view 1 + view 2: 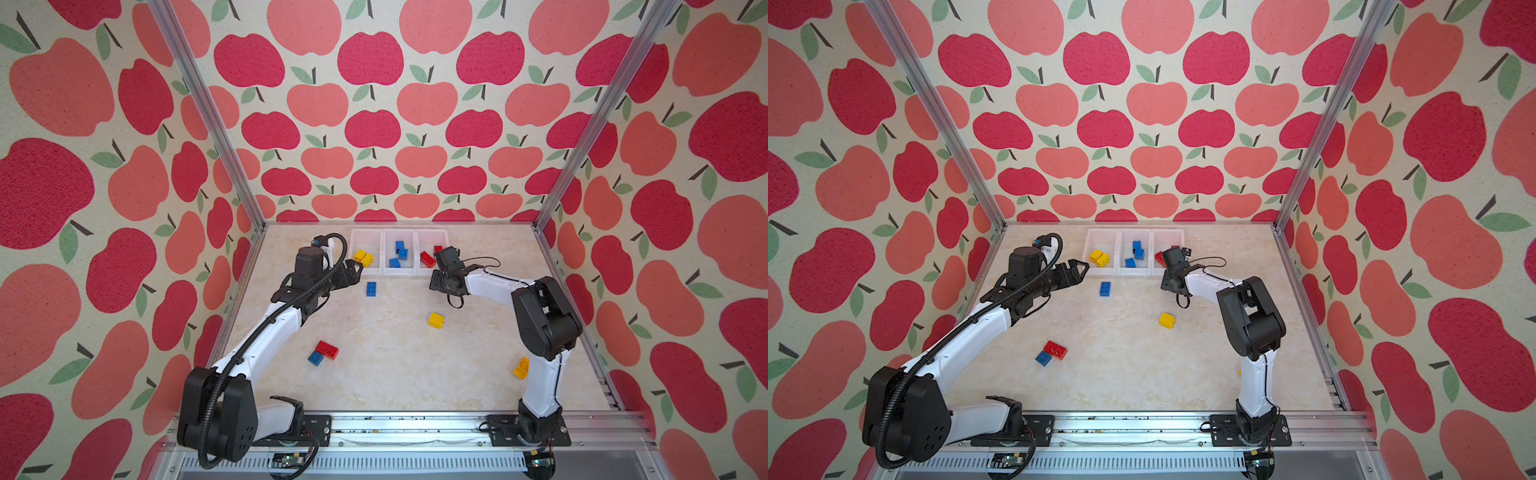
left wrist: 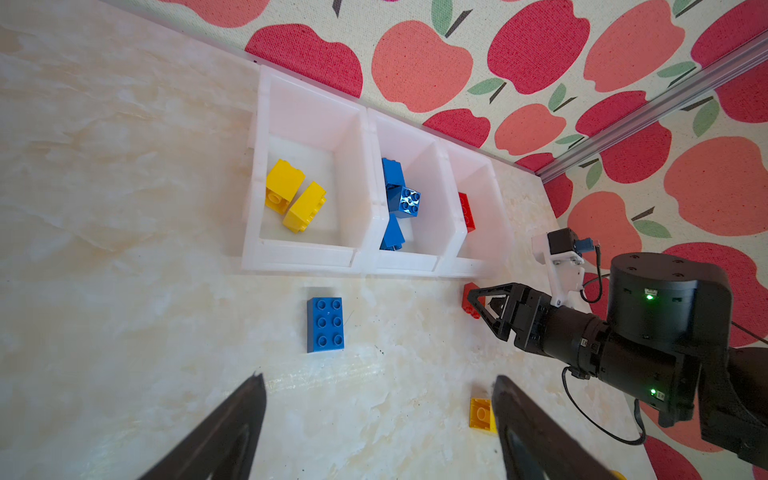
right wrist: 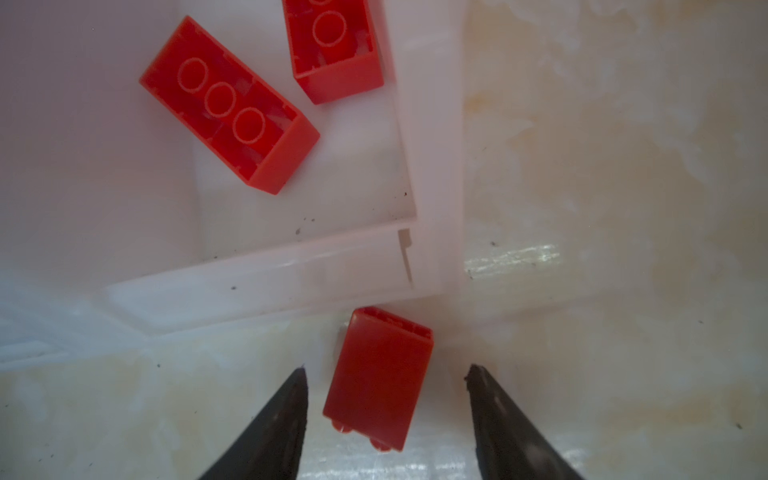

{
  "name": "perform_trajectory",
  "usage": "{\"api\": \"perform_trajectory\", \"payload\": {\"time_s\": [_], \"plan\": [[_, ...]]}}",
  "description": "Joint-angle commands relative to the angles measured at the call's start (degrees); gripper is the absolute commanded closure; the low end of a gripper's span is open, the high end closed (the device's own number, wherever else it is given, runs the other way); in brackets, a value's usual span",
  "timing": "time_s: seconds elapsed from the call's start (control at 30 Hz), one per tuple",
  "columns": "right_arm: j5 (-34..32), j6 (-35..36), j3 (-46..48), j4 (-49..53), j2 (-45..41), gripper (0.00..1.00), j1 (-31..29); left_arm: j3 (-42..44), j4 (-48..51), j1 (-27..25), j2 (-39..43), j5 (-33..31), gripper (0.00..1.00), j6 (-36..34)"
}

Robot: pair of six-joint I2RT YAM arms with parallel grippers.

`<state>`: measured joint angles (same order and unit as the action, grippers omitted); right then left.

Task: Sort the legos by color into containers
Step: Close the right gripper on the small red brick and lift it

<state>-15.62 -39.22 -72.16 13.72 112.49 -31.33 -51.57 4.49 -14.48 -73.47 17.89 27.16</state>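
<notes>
- Now, the step in hand looks like the pick of a red brick. It lies on its side on the tabletop, just outside the front corner of the red container. The right jaws stand apart on either side of it with a gap at both flanks, so nothing is gripped yet.
- To do it well, I would centre first: the brick sits nearer one jaw, and an uneven close could shove it against the container wall.
- Take the smooth long flanks, lift straight up above the rim, then let go low beside the oblong red brick already inside.
- The left jaws are wide and empty, hovering near the yellow end of the containers. The blue oblong brick is their nearest loose piece.
- In both top views the right arm hides the red brick on the tabletop, so only the wrist views show it.
- Whether that brick touches the container wall I cannot tell.
- Another red brick inside is cut off by the frame edge, and a yellow brick lies partly covered by the right arm.
</notes>
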Motion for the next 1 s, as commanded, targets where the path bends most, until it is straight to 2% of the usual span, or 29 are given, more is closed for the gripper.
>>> {"api": "perform_trajectory", "payload": {"time_s": [0.0, 0.2, 0.4, 0.7, 0.97], "plan": [[-0.9, -2.2, -0.1, -1.5, 1.3, 0.38, 0.2, 0.4, 1.1, 0.4, 1.1, 0.0, 0.12, 0.2], [-1.0, -2.5, -1.5, -0.5, 3.1, 0.45, -0.3, 0.4, 1.1, 0.4, 0.9, 0.0, 0.12, 0.2], [-2.4, -2.4, -3.4, 3.2, 4.7, 0.49, -0.9, 0.7, 0.7, 0.4, 1.0, -0.1, 0.12, 0.6], [-2.5, -2.8, -3.0, 4.5, 4.6, 0.63, -1.4, 0.7, 0.6, 0.4, 0.9, -0.1, 0.12, 0.5], [-3.0, -2.4, -2.2, 4.9, 1.9, 0.66, -2.7, 1.3, 0.5, 0.4, 1.3, -0.2, 0.12, 0.6]]}}
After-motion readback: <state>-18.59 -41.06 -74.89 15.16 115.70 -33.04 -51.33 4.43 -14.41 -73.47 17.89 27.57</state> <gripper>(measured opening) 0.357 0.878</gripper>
